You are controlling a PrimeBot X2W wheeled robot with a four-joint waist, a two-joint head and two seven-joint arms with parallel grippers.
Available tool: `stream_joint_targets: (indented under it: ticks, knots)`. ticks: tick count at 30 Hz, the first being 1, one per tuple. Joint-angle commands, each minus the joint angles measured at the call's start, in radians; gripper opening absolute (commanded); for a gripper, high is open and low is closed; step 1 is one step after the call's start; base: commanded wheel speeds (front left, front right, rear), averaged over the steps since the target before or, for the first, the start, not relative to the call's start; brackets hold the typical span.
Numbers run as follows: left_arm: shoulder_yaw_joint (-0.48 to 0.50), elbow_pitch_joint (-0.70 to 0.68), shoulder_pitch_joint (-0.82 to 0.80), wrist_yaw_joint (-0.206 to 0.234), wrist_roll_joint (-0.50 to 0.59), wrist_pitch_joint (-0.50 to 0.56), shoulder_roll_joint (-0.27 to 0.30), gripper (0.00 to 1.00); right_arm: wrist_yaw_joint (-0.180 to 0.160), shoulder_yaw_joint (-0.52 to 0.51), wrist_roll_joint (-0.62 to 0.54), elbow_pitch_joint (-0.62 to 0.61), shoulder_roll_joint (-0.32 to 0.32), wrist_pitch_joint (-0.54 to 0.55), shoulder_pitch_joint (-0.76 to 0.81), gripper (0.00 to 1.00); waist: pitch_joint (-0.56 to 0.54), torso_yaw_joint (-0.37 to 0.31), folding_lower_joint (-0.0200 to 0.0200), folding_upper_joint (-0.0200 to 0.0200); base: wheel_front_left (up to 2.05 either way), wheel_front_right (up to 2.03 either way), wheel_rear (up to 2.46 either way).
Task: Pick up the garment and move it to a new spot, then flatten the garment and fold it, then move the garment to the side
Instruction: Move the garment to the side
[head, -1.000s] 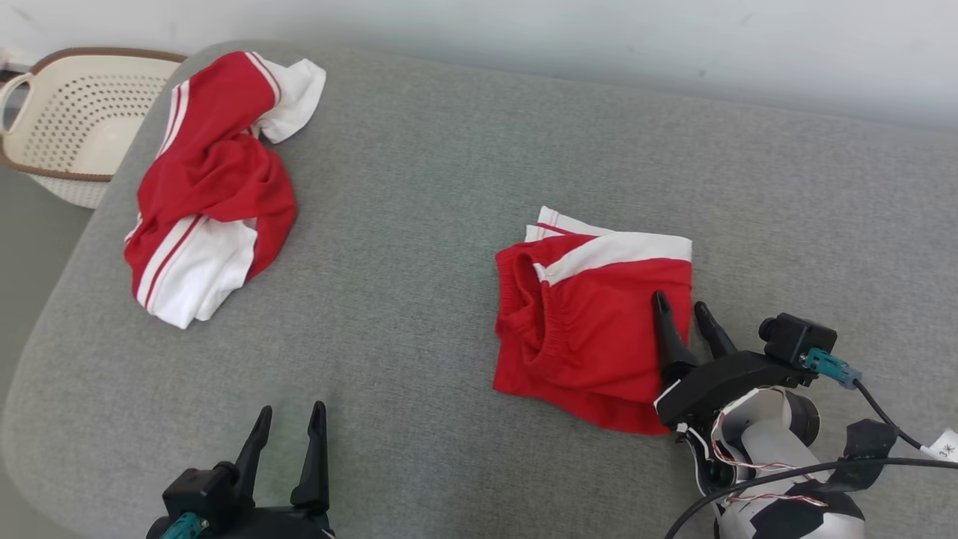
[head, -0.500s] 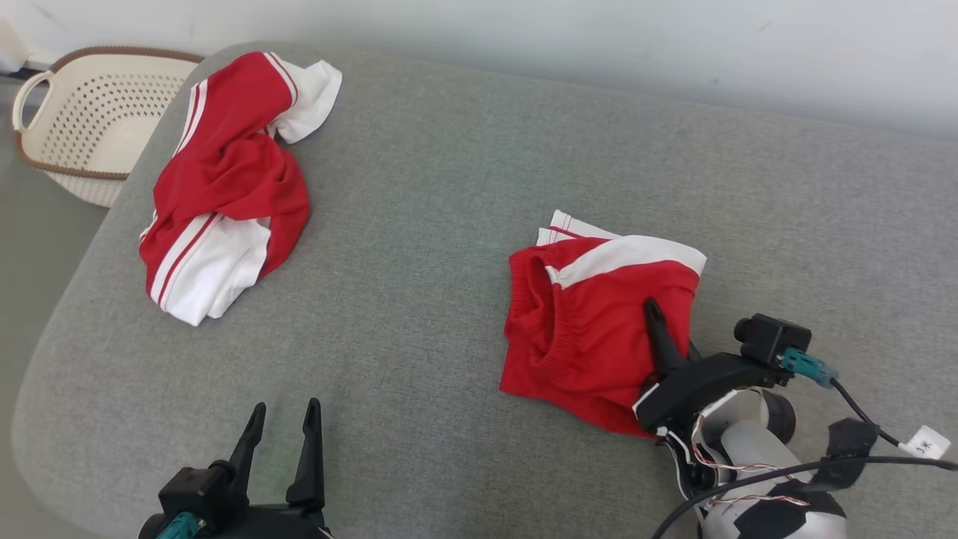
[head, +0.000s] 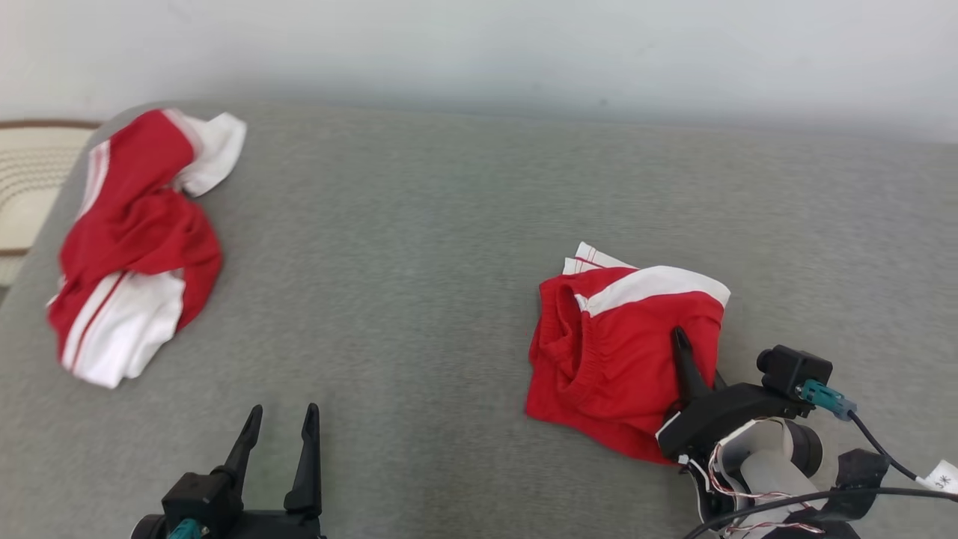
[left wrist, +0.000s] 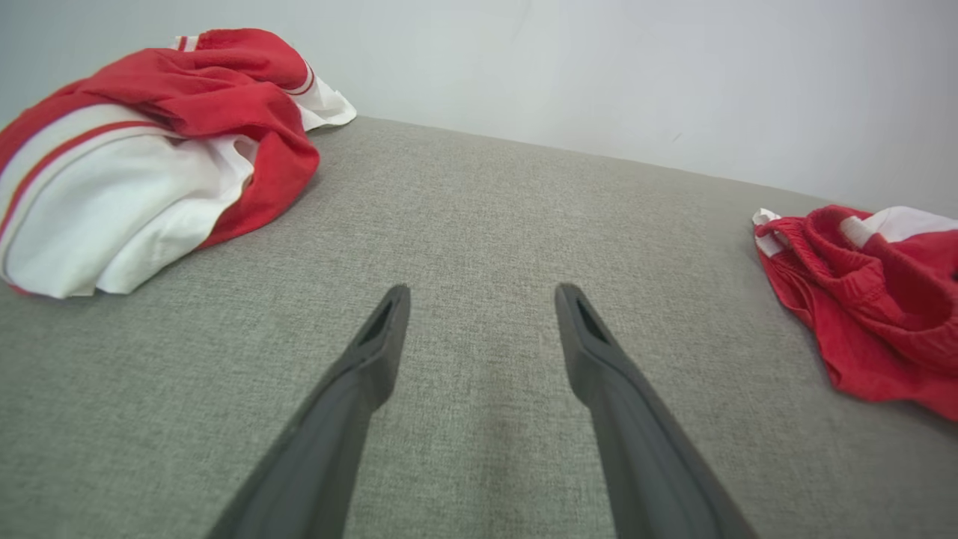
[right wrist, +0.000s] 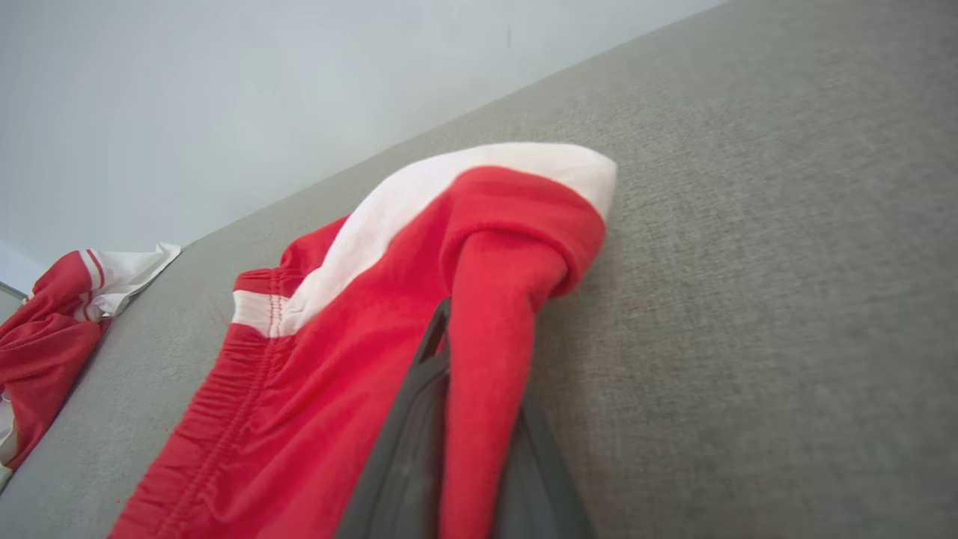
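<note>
The folded garment (head: 614, 337), red with a white band along its far edge, is lying on the right half of the grey cushion (head: 404, 262), near the robot's right side. Its gathered elastic waistband is facing left and its near-left corner is resting flat on the fabric.

The right gripper (head: 692, 359) is clenching the garment's right edge. In the right wrist view 1 ridge of red cloth (right wrist: 486, 337) is bunching up between the 2 dark fingers (right wrist: 415, 419), which are pressing close on either side of it. In the head view 1 finger is lying on top of the red cloth while the other is sitting hidden beneath the edge.

The left gripper (head: 284, 410) is hanging released at the near left, its 2 fingers standing well apart with bare cushion between them. It is touching no cloth and is sitting well apart from both garments.

A crumpled garment (head: 127, 262), also red and white with thin red stripes, is lying in a heap at the far left of the cushion, well apart from the folded one. A pale basket (head: 22, 180) with a brown rim is showing just beyond the cushion's left edge. A plain light wall (head: 479, 45) is running along the far side.
</note>
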Motion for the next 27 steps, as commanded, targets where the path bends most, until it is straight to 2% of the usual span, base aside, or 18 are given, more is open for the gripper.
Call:
stream_joint_targets:
  ticks: [1,18,27]
  knots:
    - [0.002,-0.005,0.016,-0.004,0.013,-0.003,0.001,1.00,0.000,-0.006,-0.008,-0.002,-0.003,-0.007,0.024,0.00,-0.021,-0.079,0.0000,0.0000,0.00,0.00,0.00]
    - [0.043,-0.013,0.022,-0.032,0.071,-0.003,0.001,1.00,0.000,-0.045,-0.049,-0.036,0.041,-0.007,0.082,0.00,-0.023,-0.405,0.0000,0.0000,0.00,0.00,0.00]
    - [0.049,-0.018,0.010,-0.054,0.101,-0.003,0.002,1.00,0.000,-0.048,-0.034,-0.056,0.057,-0.007,0.100,0.00,0.003,-0.517,0.0000,0.0000,0.00,0.00,0.00]
